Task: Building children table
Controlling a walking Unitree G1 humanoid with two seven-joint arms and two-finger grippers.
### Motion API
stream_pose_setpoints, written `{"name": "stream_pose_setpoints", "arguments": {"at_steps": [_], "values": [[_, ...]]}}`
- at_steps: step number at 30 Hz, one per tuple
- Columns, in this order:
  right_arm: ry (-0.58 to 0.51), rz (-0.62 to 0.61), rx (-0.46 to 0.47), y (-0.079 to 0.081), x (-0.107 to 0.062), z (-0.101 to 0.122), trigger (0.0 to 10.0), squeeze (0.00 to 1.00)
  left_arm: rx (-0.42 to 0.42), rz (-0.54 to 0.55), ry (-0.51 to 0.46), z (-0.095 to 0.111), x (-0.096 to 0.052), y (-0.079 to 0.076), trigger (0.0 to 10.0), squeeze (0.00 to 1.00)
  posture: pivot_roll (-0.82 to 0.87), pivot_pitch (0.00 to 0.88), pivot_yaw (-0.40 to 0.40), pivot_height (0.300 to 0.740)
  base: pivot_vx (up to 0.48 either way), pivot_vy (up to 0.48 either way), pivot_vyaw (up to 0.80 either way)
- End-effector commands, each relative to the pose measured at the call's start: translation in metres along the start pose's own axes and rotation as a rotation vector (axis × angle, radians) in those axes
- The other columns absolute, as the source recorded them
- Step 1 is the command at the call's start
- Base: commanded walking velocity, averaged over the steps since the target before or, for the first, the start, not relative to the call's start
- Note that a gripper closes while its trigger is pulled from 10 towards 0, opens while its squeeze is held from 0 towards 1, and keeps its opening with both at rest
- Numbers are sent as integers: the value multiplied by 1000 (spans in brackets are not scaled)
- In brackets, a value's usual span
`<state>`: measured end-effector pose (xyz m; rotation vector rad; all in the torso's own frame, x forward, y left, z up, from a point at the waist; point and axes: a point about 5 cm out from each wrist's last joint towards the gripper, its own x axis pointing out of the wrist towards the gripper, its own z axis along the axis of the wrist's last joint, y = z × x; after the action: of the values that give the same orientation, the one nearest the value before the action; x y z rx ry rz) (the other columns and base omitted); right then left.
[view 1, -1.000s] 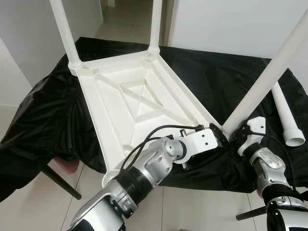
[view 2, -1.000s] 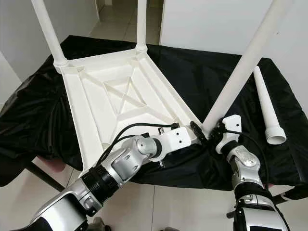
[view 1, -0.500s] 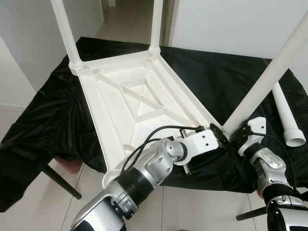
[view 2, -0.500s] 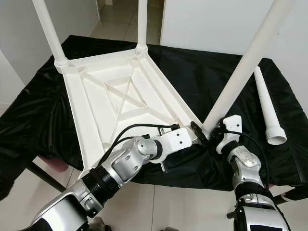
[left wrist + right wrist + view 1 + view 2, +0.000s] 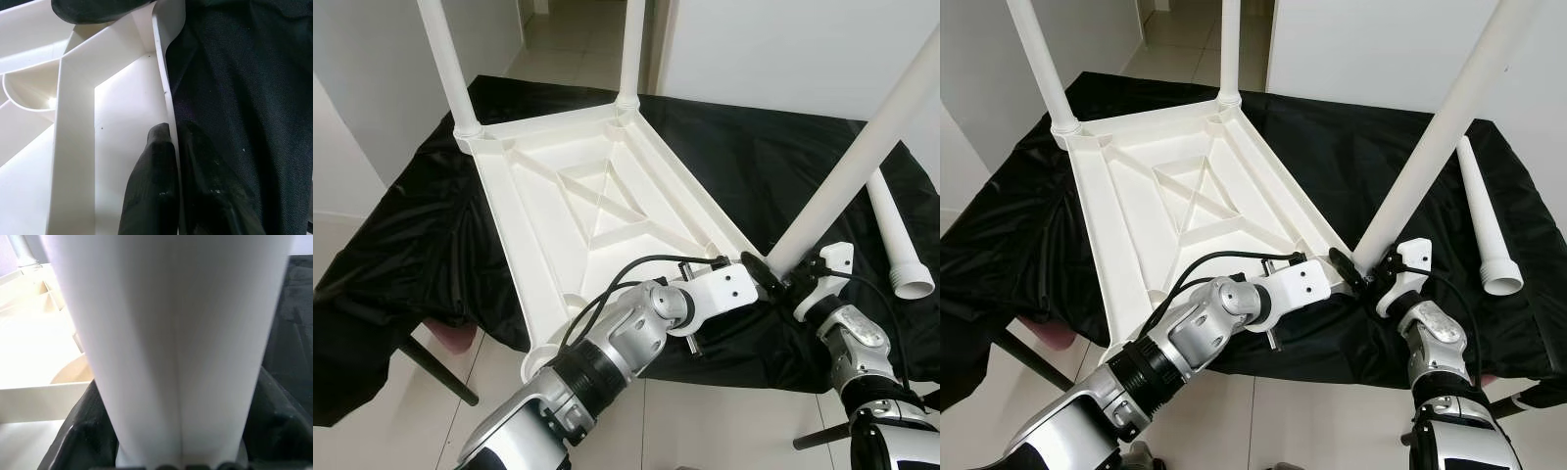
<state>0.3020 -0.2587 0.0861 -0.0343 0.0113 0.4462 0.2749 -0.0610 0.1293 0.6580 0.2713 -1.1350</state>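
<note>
Two legs fitted: white plastic tubes stand upright in the far corner sockets of the overturned white plastic children's tabletop [image 5: 587, 196], which lies ribbed underside up on a black cloth-covered table [image 5: 401, 235].
Third leg: a long white plastic leg [image 5: 862, 157] leans steeply, its foot at the tabletop's near right corner socket.
Right gripper [image 5: 795, 279]: clenched around the third leg's lower end, black fingers on both sides of the tube in the wrist view.
Left gripper [image 5: 173, 147]: pinching the tabletop's thin near rim near that corner, one finger [image 5: 151, 181] inside, the other on the cloth side.
Fourth leg: a spare white tapered leg [image 5: 899, 250] lies loose by the table's right edge.
Step, as I judge: seating the third leg.
Risk: pushed while tilted, the leg could jam or skid off the socket.
Risk: the rim pinch is narrow; the tabletop may slide on the slack cloth.
</note>
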Motion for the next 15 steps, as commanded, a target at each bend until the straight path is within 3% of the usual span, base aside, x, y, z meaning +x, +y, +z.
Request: {"name": "stream_pose_setpoints", "arguments": {"at_steps": [1,3,4,6,7,14,15], "values": [[151,5,119,12,-18,-38,0,0,32,-4,50,-6,2,-2,10000,0,-17,30,3,740,0,0,0],[151,-1,131,11,-19,-38,0,0,33,-6,51,-6,2,-3,10000,0,-17,30,1,740,0,0,0],[155,-24,142,10,-20,-40,3725,0,33,-7,51,-6,2,-4,10000,0,-17,31,-1,740,0,0,0],[158,-34,141,10,-20,-40,3725,0,33,-6,51,-6,2,-4,10000,0,-17,31,-1,740,0,0,0],[159,-50,166,11,-19,-41,10000,0,32,-6,50,-6,2,-4,10000,0,-14,30,-5,740,0,0,0],[158,-114,161,18,-14,-44,10000,0,31,-6,48,-6,3,-5,10000,0,-11,30,-13,740,0,0,0],[162,-171,159,21,-12,-47,10000,0,30,-7,47,-6,3,-6,10000,0,-10,30,-15,740,0,0,0]]}}
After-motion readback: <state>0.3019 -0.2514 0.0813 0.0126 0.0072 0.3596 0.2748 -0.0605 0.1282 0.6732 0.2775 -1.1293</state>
